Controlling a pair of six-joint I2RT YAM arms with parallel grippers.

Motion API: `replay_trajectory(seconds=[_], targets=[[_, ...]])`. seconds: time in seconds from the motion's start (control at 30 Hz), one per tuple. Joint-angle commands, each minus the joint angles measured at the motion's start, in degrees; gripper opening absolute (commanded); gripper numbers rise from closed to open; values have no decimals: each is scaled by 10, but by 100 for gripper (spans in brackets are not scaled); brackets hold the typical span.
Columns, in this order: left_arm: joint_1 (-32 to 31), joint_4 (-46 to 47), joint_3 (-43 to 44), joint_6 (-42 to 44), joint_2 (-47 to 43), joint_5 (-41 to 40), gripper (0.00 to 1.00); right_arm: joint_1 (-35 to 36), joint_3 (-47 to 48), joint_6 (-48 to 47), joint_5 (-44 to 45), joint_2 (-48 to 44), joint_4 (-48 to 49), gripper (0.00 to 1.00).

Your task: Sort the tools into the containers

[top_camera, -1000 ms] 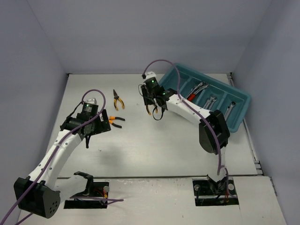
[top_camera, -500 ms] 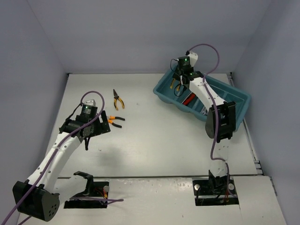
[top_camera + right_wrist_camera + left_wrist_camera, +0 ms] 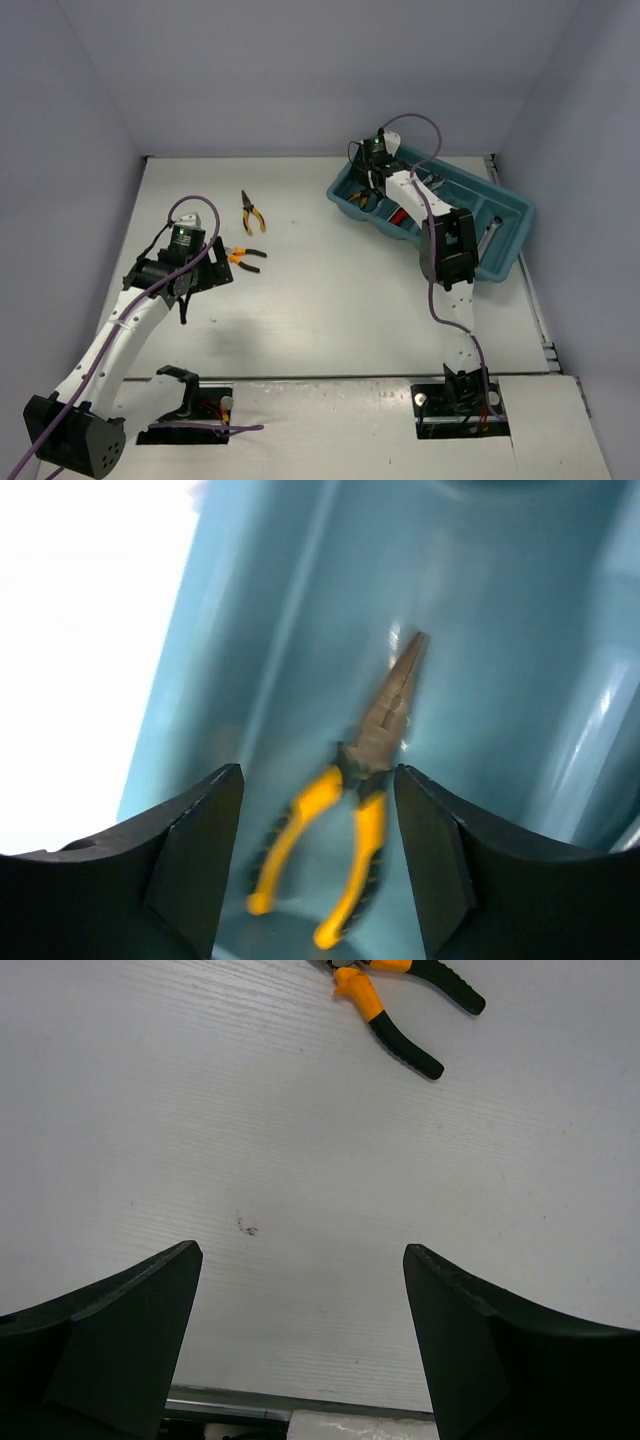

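Right arm point(image 3: 418, 196) outstretched, end effector point(image 3: 318, 772) spread above pliers point(image 3: 366, 742) in tray point(image 3: 490, 590)

Bg: plain pale lilac-grey walls point(image 3: 300, 70) on 3 sides, white matte tabletop point(image 3: 330, 310), even light, soft shadows.

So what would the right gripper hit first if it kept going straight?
The right gripper would probably meet the pliers lying in the tray, straight ahead of its open jaws, though depth is unclear.

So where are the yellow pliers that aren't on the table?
In the right wrist view, the yellow pliers lie in the left-end compartment of the teal tray, right under the open right tool.
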Motion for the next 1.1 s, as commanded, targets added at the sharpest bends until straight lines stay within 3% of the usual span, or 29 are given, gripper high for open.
replay_trajectory(seconds=[0.0,0.2,0.33,0.63,0.87,1.07], targets=[[5,0,28,6,-12,-26,80,3,18,-49,-14,-94,34,68],[7,-2,36,4,-21,-42,80,48,-63,-179,-50,-207,34,71],[6,-2,27,-66,-7,-41,80,95,-156,-233,-29,-293,34,71],[3,51,28,-196,120,-28,80,105,-370,-180,-38,-482,34,71],[-4,73,102,-251,270,-56,69,106,-501,-145,-30,-589,34,71],[-8,89,154,-279,370,-63,63,105,-553,-147,-32,-647,33,71]])
